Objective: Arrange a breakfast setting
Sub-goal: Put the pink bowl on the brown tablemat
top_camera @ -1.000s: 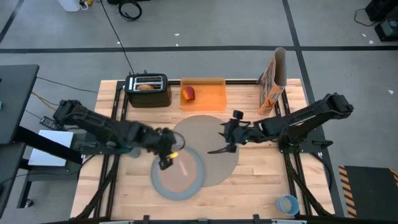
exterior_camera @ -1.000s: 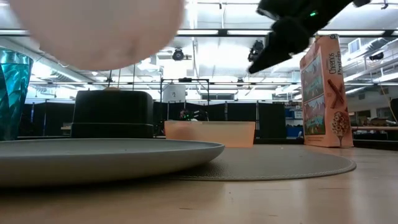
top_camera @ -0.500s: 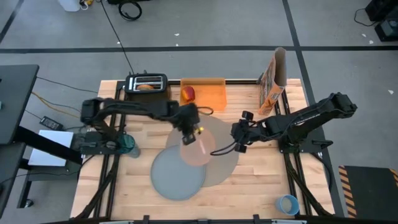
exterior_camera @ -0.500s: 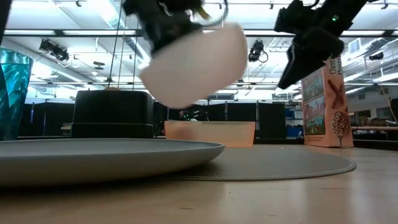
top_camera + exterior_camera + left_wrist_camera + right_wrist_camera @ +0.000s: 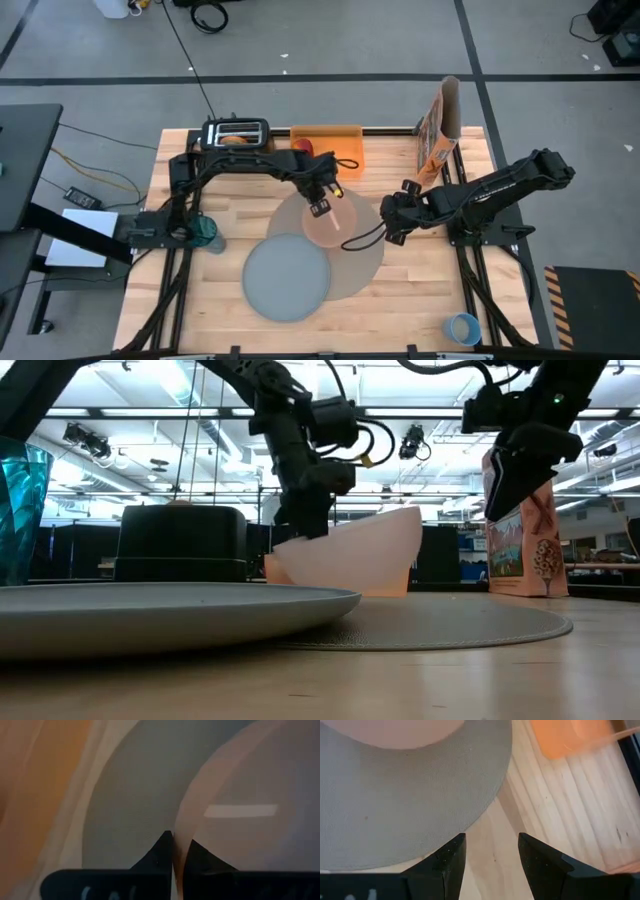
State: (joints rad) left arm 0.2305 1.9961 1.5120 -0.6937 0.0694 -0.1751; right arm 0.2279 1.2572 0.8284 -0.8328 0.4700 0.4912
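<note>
At far left a teal tumbler (image 5: pixel 207 233) stands beside the grey plate (image 5: pixel 287 279). My left gripper (image 5: pixel 321 201) is pinched tight on the rim of the pale pink bowl (image 5: pixel 329 223), tilted over the taupe mat (image 5: pixel 362 262). My right gripper (image 5: pixel 392 224), fingers parted, hangs empty above the mat's right edge.
</note>
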